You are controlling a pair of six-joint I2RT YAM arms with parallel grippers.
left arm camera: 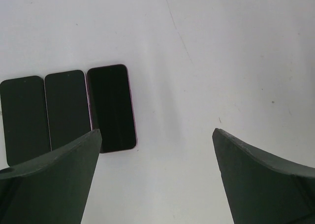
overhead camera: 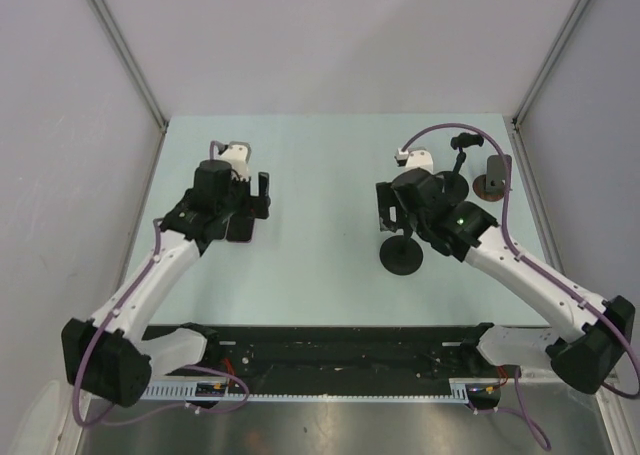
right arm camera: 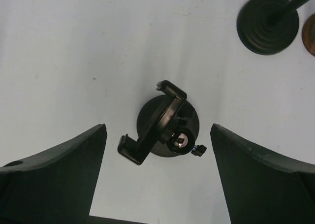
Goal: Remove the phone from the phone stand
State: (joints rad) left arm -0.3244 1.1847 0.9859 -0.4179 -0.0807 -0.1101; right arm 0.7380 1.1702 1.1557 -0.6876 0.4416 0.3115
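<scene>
left arm stretched forward, left gripper (left arm camera: 156, 135) angled down, jaws wide and holding nothing, pink-edged phone (left arm camera: 111, 108) flat on the table (left arm camera: 221, 47) right beside two other phones (left arm camera: 66, 108), right arm bent inward, right gripper (right arm camera: 158, 129) same deal, spread wide over the phone stand (right arm camera: 147, 135)

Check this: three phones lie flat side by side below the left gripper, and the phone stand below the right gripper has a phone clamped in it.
Wrong on the stand: the phone stand below the right gripper has an empty clamp, per the right wrist view. The three phones do lie flat side by side below the left gripper.
</scene>
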